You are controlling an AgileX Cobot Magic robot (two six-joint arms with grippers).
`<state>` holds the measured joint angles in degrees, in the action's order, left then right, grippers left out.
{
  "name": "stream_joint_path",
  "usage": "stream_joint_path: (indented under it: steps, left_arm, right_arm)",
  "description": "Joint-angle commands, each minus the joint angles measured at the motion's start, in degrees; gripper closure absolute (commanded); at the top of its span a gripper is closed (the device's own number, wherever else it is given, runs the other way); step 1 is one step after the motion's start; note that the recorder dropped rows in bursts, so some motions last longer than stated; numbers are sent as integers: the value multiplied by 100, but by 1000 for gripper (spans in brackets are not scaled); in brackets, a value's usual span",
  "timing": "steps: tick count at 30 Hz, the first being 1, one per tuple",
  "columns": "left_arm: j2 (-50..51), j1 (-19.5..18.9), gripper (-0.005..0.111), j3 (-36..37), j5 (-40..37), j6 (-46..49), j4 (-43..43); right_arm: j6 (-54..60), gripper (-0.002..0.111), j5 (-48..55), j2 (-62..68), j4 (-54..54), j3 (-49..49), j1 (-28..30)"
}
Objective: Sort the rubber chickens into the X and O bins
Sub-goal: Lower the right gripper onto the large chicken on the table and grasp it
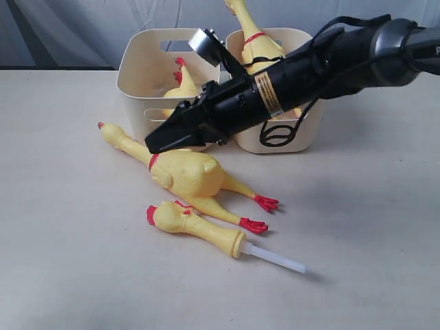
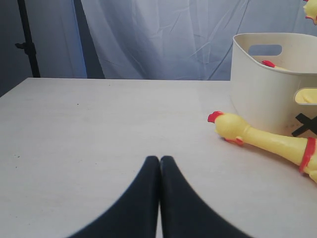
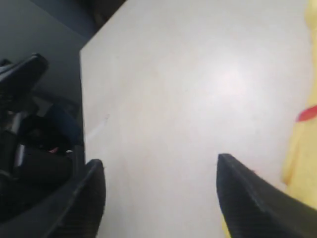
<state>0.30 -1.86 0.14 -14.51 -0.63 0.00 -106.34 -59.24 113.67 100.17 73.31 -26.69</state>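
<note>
A large rubber chicken [image 1: 189, 172] lies on the table in front of the bins, its head towards the left. A small chicken [image 1: 192, 223] with a white tube [image 1: 278, 258] lies nearer the front. The X bin [image 1: 137, 75] holds one chicken [image 1: 182, 86]; the bin beside it [image 1: 302, 41] holds another [image 1: 256, 41] that sticks up. My right gripper [image 1: 159, 141] reaches across just above the large chicken's neck; it is open [image 3: 161, 171] and empty, with yellow chicken [image 3: 302, 144] beside one finger. My left gripper [image 2: 159, 158] is shut and empty over bare table, apart from the chicken's head [image 2: 233, 129].
The right arm [image 1: 309, 65] crosses in front of both bins and hides much of their fronts. The X mark [image 2: 304, 124] shows on the near bin wall [image 2: 262, 94]. A curtain hangs behind the table. The table's near edge shows in the right wrist view.
</note>
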Motion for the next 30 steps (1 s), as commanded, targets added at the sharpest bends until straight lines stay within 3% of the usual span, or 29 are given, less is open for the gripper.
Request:
stream_joint_path:
  steps: [1, 4, 9, 12, 25, 30]
  left_arm:
    - [-30, 20, 107, -14, 76, -24, 0]
    - [-30, 20, 107, -14, 76, -24, 0]
    - [-30, 20, 107, -14, 76, -24, 0]
    - [-30, 20, 107, -14, 76, -24, 0]
    - [-30, 20, 107, -14, 76, -24, 0]
    - [-30, 20, 107, -14, 76, -24, 0]
  right_arm:
    - [604, 59, 705, -439, -23, -632, -6]
    - [861, 57, 1244, -792, -23, -1034, -6]
    - [1520, 40, 2659, -1304, -23, -1783, -16]
    - [1828, 41, 3430, -1290, -23, -1963, -36]
    - [1954, 41, 3392, -519, -23, -1393, -445]
    - [2007, 41, 4010, -478, -23, -1203, -601]
